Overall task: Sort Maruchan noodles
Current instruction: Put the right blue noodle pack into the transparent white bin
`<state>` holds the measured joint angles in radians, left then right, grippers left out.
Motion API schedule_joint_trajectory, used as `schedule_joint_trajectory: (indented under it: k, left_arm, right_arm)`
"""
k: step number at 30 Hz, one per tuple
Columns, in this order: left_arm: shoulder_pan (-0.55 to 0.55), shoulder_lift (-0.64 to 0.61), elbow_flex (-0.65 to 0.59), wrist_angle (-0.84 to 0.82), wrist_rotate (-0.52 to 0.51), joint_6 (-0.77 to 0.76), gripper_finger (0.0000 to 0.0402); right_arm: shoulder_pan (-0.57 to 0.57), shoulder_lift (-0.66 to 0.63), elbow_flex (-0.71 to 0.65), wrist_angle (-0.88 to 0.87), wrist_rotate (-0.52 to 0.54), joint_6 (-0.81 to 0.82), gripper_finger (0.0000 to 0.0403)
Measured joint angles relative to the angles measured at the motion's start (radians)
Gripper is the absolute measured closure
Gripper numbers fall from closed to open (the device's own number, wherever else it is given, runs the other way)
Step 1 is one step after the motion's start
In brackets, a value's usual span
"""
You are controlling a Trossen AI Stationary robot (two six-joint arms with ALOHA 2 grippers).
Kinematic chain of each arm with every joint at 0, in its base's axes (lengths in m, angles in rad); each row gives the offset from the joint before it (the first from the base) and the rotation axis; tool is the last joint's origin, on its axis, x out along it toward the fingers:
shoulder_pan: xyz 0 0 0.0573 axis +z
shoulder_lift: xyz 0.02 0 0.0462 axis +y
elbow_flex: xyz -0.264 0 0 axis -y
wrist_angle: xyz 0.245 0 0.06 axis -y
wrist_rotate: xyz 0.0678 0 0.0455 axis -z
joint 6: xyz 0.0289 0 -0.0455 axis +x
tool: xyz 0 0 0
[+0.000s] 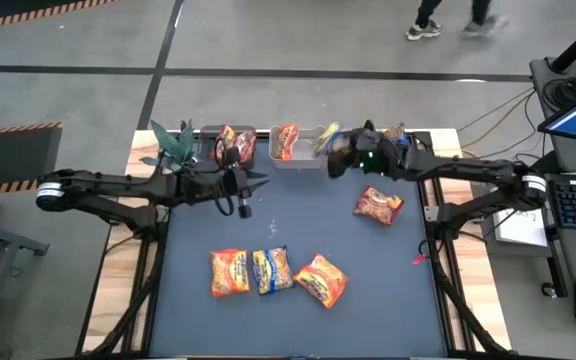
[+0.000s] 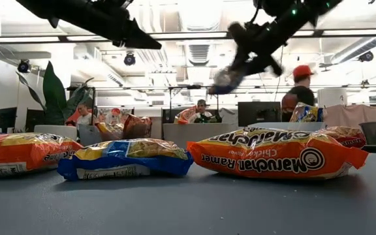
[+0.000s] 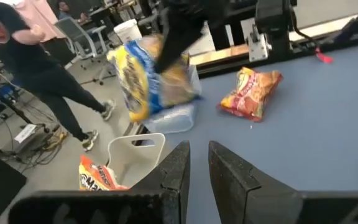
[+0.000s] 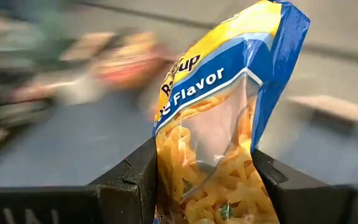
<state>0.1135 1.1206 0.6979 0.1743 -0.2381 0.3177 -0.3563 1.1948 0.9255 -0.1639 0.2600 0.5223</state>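
My right gripper (image 1: 333, 150) hangs over the far edge near the clear bins (image 1: 293, 160), shut on a blue-and-yellow noodle packet (image 1: 325, 138), which also shows in the low view as the packet (image 2: 224, 81) and in the left wrist view as the packet (image 3: 143, 74). Two orange packets (image 1: 230, 271) (image 1: 320, 279) and a blue one (image 1: 271, 269) lie flat near the table's near edge. A dark red packet (image 1: 378, 206) lies to the right. More packets sit in the bins (image 1: 236, 145). My left gripper (image 1: 258, 180) hovers left of centre, open by a narrow gap, holding nothing. My right gripper pinches the blue-and-yellow packet between its two fingers (image 4: 129, 180), one on each flat side near one end (image 4: 204, 186). The rest of the packet (image 4: 229, 81) sticks out past the fingertips. It is lifted clear of the table, high above the bins.
Clear bins line the far edge, with a green plant (image 1: 173, 145) at the far left corner. A red scrap (image 1: 418, 259) lies near the right edge. People move in the room beyond (image 2: 299, 85). Open blue table (image 1: 298, 215) lies between the grippers and the near packets.
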Motion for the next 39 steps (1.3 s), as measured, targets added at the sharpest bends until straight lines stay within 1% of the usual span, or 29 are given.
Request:
schedule_joint_trajectory:
  k: [2, 4, 6, 8, 12, 16, 20, 22, 24, 29, 39]
  left_arm:
    - [0.0, 0.001, 0.0, 0.014, -0.02, -0.002, 0.0361]
    - [0.0, 0.002, 0.002, 0.022, -0.051, -0.022, 0.0361]
    - [0.0, 0.002, 0.002, 0.021, -0.066, -0.06, 0.0361]
    - [0.0, 0.004, 0.001, 0.02, -0.067, -0.082, 0.0361]
    - [0.0, 0.023, 0.0, -0.004, -0.067, -0.108, 0.0361]
    - [0.0, 0.04, -0.001, -0.021, -0.07, -0.083, 0.0361]
    - [0.0, 0.03, 0.014, -0.018, -0.113, -0.046, 0.0361]
    - [0.0, 0.019, 0.023, -0.018, -0.141, -0.028, 0.0361]
    - [0.0, 0.006, 0.026, -0.018, -0.163, -0.019, 0.0361]
    - [0.0, 0.0, 0.019, -0.036, -0.172, -0.019, 0.0361]
    - [0.0, 0.003, 0.019, -0.044, -0.172, -0.015, 0.0361]
  right_arm:
    - [-0.022, 0.0, 0.084, -0.214, 0.192, -0.006, 0.0255]
    - [-0.048, 0.014, 0.155, -0.423, 0.347, 0.042, 0.0255]
    - [-0.08, 0.034, 0.205, -0.609, 0.432, 0.143, 0.0255]
    - [-0.104, 0.052, 0.224, -0.723, 0.457, 0.223, 0.0255]
    - [-0.13, 0.08, 0.201, -0.724, 0.455, 0.24, 0.0255]
    - [-0.151, 0.117, 0.154, -0.714, 0.464, 0.267, 0.0255]
    - [-0.168, 0.161, 0.108, -0.711, 0.486, 0.295, 0.0255]
    - [-0.171, 0.184, 0.089, -0.696, 0.523, 0.297, 0.0255]
    - [-0.176, 0.203, 0.078, -0.677, 0.534, 0.295, 0.0255]
    - [-0.18, 0.236, 0.085, -0.662, 0.536, 0.288, 0.0255]
    - [-0.183, 0.233, 0.151, -0.631, 0.579, 0.256, 0.0255]
